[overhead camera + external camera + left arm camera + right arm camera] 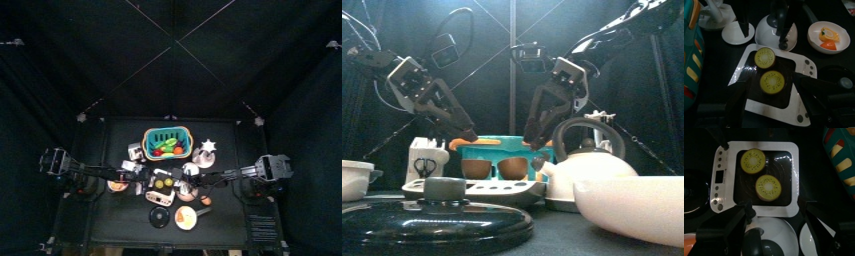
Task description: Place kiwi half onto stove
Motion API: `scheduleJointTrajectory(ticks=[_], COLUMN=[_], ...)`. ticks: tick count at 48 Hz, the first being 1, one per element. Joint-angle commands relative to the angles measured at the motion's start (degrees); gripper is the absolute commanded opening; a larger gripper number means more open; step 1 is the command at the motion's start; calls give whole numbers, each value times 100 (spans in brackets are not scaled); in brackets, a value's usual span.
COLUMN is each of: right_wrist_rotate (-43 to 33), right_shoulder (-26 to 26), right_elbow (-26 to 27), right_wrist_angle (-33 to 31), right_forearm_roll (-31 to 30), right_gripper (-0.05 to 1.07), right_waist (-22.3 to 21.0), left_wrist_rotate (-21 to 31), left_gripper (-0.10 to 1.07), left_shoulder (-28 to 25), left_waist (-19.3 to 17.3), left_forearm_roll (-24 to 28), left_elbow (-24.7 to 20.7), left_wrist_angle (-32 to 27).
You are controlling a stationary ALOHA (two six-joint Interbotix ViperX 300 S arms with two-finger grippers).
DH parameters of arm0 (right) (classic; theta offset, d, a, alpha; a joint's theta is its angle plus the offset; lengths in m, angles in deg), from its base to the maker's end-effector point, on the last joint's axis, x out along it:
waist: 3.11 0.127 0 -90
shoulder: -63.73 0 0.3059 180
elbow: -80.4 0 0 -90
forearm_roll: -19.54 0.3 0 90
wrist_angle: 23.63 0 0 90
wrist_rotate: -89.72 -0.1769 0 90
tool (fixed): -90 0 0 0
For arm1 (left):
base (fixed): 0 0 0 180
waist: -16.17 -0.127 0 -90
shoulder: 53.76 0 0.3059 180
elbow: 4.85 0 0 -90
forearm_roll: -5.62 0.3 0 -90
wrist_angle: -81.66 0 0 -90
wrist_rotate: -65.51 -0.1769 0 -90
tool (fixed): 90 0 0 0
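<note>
Two kiwi halves (753, 160) (769, 186) lie cut face up — yellow-green flesh, pale cores, dark seed rings — side by side on the black burner of the white stove (721, 183), one at the burner's 11 o'clock, one near centre.

Dim pen, overhead backlight glare, near foreground blurred.

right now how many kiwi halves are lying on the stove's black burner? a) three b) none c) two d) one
c: both wrist views show two kiwi halves cut side up on the stove, with neither gripper holding anything.
</note>
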Motion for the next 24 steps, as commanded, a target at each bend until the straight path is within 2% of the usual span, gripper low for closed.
scheduleJointTrajectory(ticks=[1,24], right_wrist_rotate=[-9,-26], right_shoulder=[-79,-53], right_elbow=[132,185], right_wrist_angle=[9,9], right_forearm_roll=[-18,-9], right_gripper=[101,101], right_waist=[9,18], left_wrist_rotate=[9,26], left_gripper=[97,97], left_shoulder=[97,167], left_waist=[9,141], left_forearm_roll=[-9,-35], left_elbow=[26,343], left_wrist_angle=[132,141])
